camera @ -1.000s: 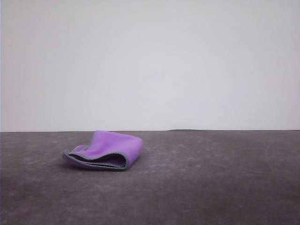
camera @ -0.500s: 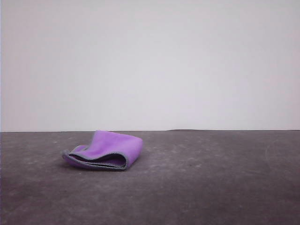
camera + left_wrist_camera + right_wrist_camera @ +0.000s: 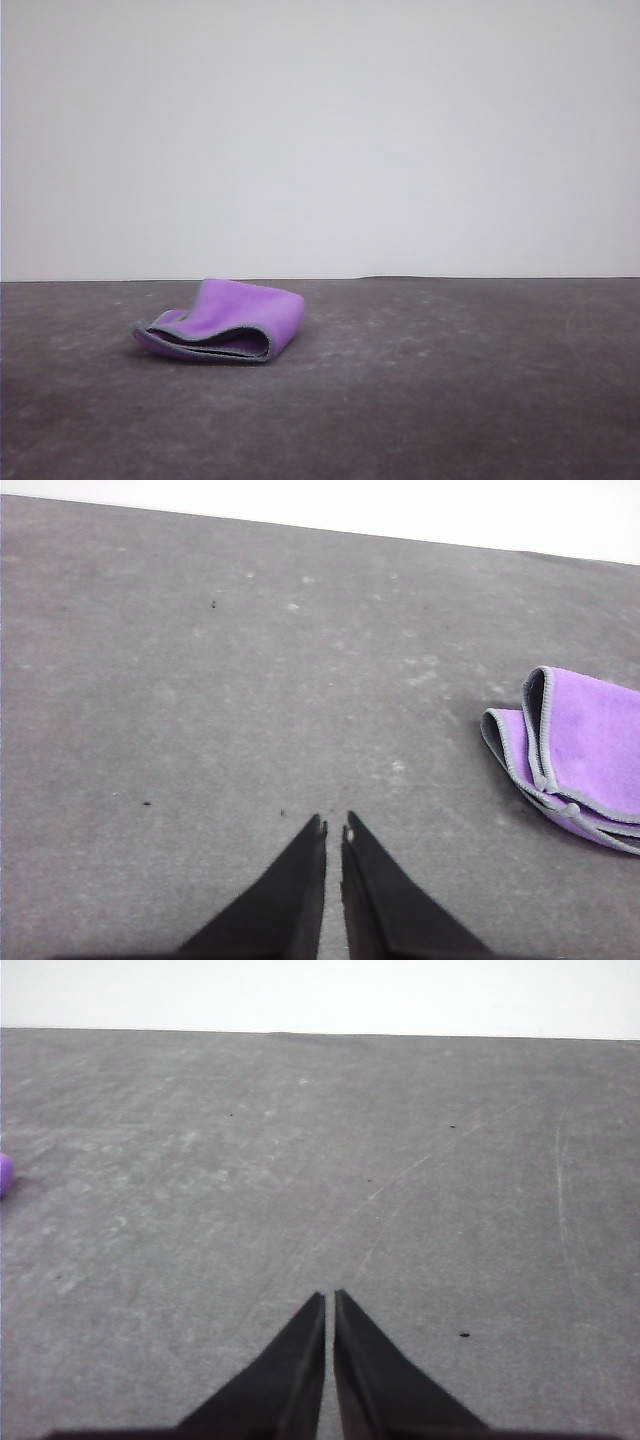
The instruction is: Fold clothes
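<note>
Purple cloth (image 3: 235,318) folded over w/ grey edging, on grey table (image 3: 450,380); left hand (image 3: 334,830) & right hand (image 3: 330,1300) closed, empty.

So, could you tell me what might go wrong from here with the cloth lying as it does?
The cloth lies loosely folded, its top layer bulging and its grey edging uneven, so it may spring open or count as a poor fold. Both grippers, left and right, are shut above the bare table, apart from it. Any regrasp needs them opened first, or the tips could push and drag the cloth rather than pinch a layer.
</note>
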Motion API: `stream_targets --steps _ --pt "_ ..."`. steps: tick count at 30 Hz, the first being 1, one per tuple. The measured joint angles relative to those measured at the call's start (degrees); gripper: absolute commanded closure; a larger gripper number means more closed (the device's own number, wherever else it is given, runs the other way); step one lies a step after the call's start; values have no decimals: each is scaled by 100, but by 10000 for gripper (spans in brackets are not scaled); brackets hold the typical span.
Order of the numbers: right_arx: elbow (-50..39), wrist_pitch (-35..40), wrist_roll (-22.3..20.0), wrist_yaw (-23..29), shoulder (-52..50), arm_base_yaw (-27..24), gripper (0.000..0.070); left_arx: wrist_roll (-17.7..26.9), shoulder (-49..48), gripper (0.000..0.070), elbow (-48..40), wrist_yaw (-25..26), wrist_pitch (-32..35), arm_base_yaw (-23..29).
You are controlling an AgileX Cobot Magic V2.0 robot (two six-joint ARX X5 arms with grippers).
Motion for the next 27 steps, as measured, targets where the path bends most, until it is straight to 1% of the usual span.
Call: stream_targets --steps 27 --pt "0 0 0 0 0 0 688 0 0 684 0 0 0 0"
